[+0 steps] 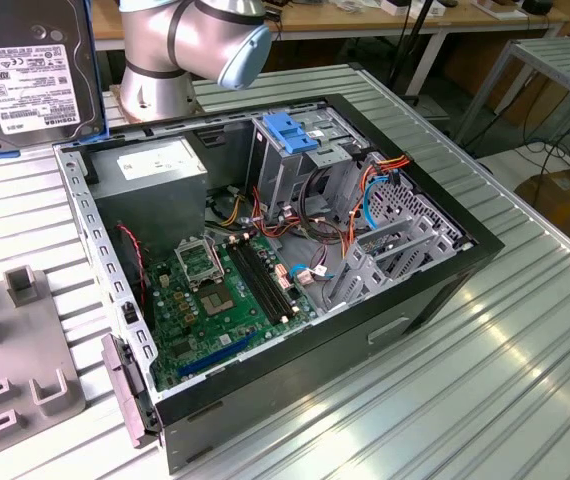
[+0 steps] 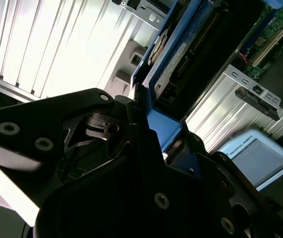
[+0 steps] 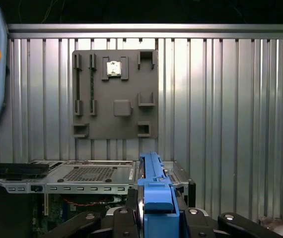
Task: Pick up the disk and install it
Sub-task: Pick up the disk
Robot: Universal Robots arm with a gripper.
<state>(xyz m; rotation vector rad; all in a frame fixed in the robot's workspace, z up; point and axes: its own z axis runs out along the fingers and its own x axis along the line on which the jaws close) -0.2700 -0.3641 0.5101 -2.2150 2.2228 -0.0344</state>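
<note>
Disk (image 1: 30, 75), silver with a white printed label and clipped in a blue plastic frame, appears large at the exterior view's upper left, raised clear of the ribbed metal table (image 1: 485, 380). In the first wrist view the gripper (image 3: 156, 214) has its black fingers closed against both sides of the blue frame, seen edge-on, so it grips the disk firmly, with the open computer case (image 1: 415, 320) just beyond. A grey fixture plate (image 3: 114, 94) lies on the table farther off. Inside the case sit a green motherboard (image 1: 215, 300), a grey power supply box (image 1: 155, 175) and a metal cage topped by a blue latch piece (image 1: 290, 132). The arm's silver joint (image 1: 185, 40) stands behind the case.
</note>
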